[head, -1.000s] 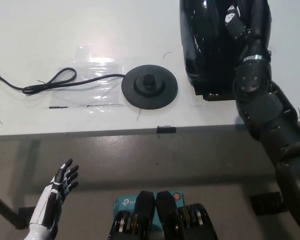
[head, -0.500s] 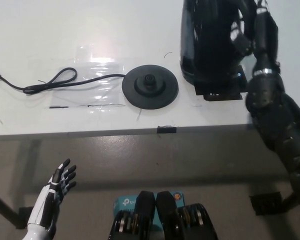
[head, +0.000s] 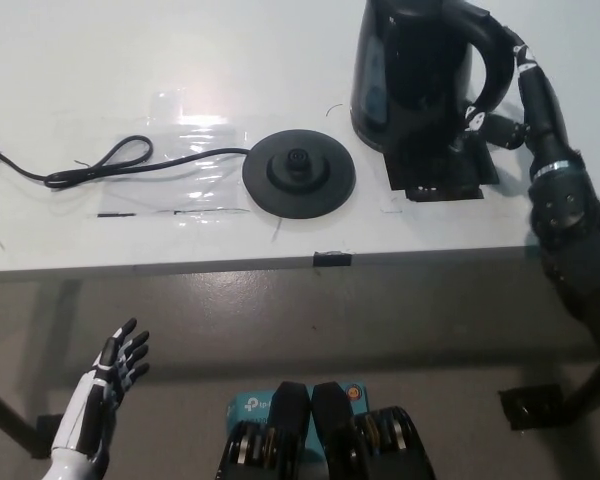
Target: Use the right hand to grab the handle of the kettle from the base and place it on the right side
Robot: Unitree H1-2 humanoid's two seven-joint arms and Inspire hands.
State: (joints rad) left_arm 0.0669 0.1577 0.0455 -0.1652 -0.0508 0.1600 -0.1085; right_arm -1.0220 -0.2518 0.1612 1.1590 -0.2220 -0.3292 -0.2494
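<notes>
Taking the round black base (head: 299, 172) as the landmark: far below and to its left, off the surface (head: 80, 60) and over the floor, the white left hand (head: 105, 392) rests idle with its fingers spread and holds nothing. Left of the base, its black cord (head: 110, 163) snakes across a patch of clear tape toward the surface's left edge. The base itself is bare, its centre connector exposed, so the lift-off appears done. Up and to the right of the base stands the black kettle (head: 405, 70), upright on the surface, partly over a dark square mark (head: 440, 170), which probably marks the drop spot. Further right, the black right hand (head: 500, 110) is at the kettle's handle (head: 492, 62); whether it grips or has let go, I cannot tell.
</notes>
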